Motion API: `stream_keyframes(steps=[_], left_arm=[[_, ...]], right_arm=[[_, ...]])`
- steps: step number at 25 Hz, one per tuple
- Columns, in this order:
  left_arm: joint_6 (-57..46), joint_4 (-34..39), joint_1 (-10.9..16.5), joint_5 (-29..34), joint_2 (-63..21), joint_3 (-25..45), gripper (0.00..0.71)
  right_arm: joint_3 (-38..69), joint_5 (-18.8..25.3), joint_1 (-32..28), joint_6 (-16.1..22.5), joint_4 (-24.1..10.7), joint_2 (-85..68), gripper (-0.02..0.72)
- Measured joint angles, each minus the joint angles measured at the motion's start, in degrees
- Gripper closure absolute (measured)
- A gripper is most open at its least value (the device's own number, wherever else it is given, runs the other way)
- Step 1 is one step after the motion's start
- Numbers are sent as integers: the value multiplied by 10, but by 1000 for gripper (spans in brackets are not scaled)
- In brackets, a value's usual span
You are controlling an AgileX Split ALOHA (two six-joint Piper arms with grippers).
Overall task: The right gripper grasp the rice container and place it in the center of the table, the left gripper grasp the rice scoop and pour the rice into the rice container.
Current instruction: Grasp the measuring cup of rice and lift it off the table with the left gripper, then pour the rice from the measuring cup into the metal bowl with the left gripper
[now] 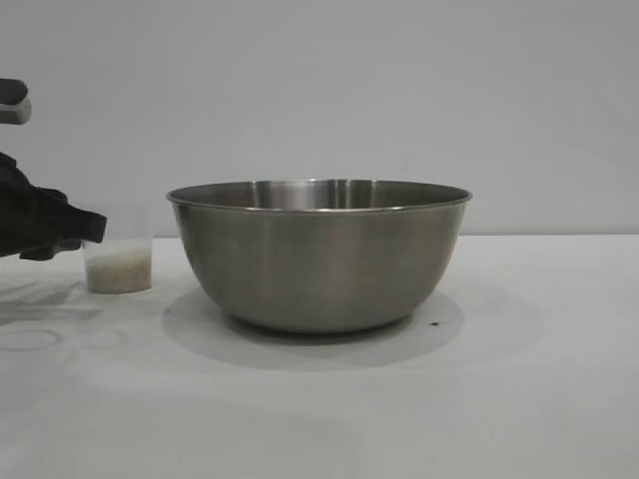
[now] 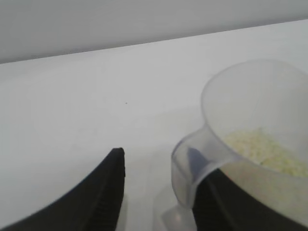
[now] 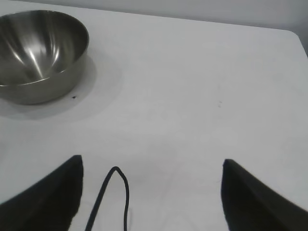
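Black ribbed end effector fingers (image 2: 108, 192), thin cable (image 3: 113, 197)

The table (image 1: 559, 399) is a broad, flat white surface. The rice container (image 1: 319, 254), a large stainless-steel bowl, stands at its centre. The rice scoop (image 1: 119, 261), a translucent cup holding rice (image 1: 118, 271), stands beside it, apart.

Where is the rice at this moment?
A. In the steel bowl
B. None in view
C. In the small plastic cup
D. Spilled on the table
C: the off-white rice lies in the rice scoop, while the rice container shows bare metal inside.
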Motion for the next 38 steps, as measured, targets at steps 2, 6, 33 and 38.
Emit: stream_keyframes(steps=[2, 6, 33, 38], left_arm=[[0, 0, 0, 0, 0, -6, 555], [0, 0, 0, 0, 3, -22, 710], [229, 230, 0, 3, -120, -84, 710], [282, 327, 0, 3, -120, -120, 710]], right_arm=[[0, 0, 0, 0, 0, 0, 196], [0, 0, 0, 0, 0, 0, 196], [0, 0, 0, 0, 0, 0, 196], [0, 0, 0, 0, 0, 0, 196]])
